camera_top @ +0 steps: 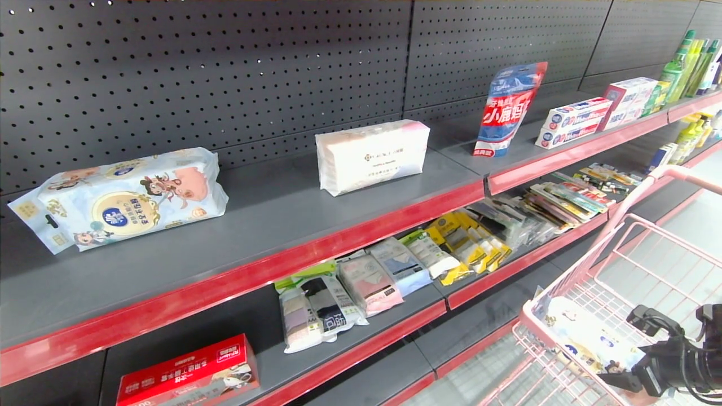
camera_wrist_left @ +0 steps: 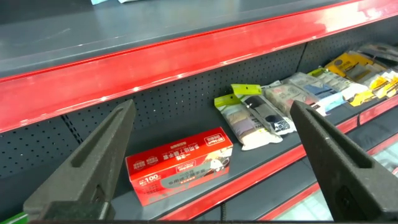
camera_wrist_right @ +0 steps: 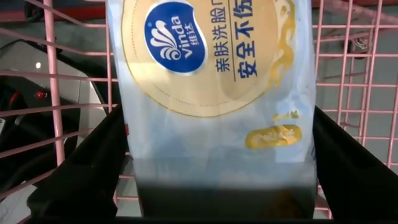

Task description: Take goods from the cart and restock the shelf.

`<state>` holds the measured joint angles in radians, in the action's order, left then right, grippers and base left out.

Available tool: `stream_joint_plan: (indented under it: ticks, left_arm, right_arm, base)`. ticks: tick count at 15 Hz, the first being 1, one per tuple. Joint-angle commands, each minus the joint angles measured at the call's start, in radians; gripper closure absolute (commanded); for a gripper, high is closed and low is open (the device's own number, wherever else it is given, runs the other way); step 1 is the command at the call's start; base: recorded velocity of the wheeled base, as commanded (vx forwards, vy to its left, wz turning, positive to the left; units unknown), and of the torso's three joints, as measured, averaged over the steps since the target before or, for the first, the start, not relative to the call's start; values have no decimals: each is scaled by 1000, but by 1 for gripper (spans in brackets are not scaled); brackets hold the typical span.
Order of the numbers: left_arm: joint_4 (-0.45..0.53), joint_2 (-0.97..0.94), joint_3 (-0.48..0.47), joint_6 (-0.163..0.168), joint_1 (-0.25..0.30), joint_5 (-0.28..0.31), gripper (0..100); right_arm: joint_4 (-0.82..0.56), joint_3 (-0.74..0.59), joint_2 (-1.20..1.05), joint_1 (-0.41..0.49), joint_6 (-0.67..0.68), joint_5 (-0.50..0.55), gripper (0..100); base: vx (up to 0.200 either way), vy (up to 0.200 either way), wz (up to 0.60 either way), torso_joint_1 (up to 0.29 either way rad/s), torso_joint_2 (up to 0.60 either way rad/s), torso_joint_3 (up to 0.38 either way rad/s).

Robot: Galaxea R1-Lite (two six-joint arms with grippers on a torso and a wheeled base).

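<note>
**stockbot_fan:** How are the arms sitting?

**me:** My right arm (camera_top: 677,361) is low on the right, reaching down into the pink cart (camera_top: 648,265). It's aimed at the near corner, where the tissue pack (camera_top: 586,338) leans against the wire. The left one is level and faces the lower shelf (camera_wrist_left: 261,165).

**stockbot_fan:** Do the wrist cams add anything to the head cam?

**me:** Yeah. The head cam gives me the layout. The upper shelf (camera_top: 271,208) has a matching cartoon pack (camera_top: 121,197) at its left end and a white pack (camera_top: 372,155) near the middle. The right wrist cam gives me the close-up, with the tissue pack deep between the jaws and cart wire behind it. The left wrist cam looks at a red box (camera_wrist_left: 180,165) with some clothing packs (camera_wrist_left: 255,121) just beside it.

**stockbot_fan:** And the jaws?

**me:** The right jaws are spread wide, with a finger (camera_wrist_right: 81,174) beside each side edge of the pack, so I wouldn't call that clamped on it. The left jaws are wide open. Their fingers (camera_wrist_left: 99,168) are touching nothing.
</note>
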<state>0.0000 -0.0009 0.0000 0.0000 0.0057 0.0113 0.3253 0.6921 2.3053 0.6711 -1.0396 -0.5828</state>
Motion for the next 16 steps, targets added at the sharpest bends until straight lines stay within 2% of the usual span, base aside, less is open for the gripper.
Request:
stream_joint_plan:
  ticks: [1, 5, 6, 12, 16]
  left_arm:
    - [0, 1, 0, 0, 0, -1, 0]
    - [0, 1, 0, 0, 0, 1, 0]
    - [0, 1, 0, 0, 0, 1, 0]
    - [0, 1, 0, 0, -1, 1, 0]
    - [0, 1, 0, 0, 0, -1, 0]
  right_arm:
    - [14, -2, 16, -4, 0, 0, 0]
    - [23, -2, 23, -7, 1, -2, 0]
    - [31, -3, 23, -5, 1, -2, 100]
    - [31, -36, -75, 64, 10, 0, 100]
    - [31, -62, -236, 76, 154, 17, 100]
  base:
    - [0, 0, 0, 0, 0, 0]
    - [0, 0, 0, 0, 0, 0]
    - [0, 0, 0, 0, 0, 0]
    - [0, 0, 0, 0, 0, 0]
    - [0, 0, 0, 0, 0, 0]
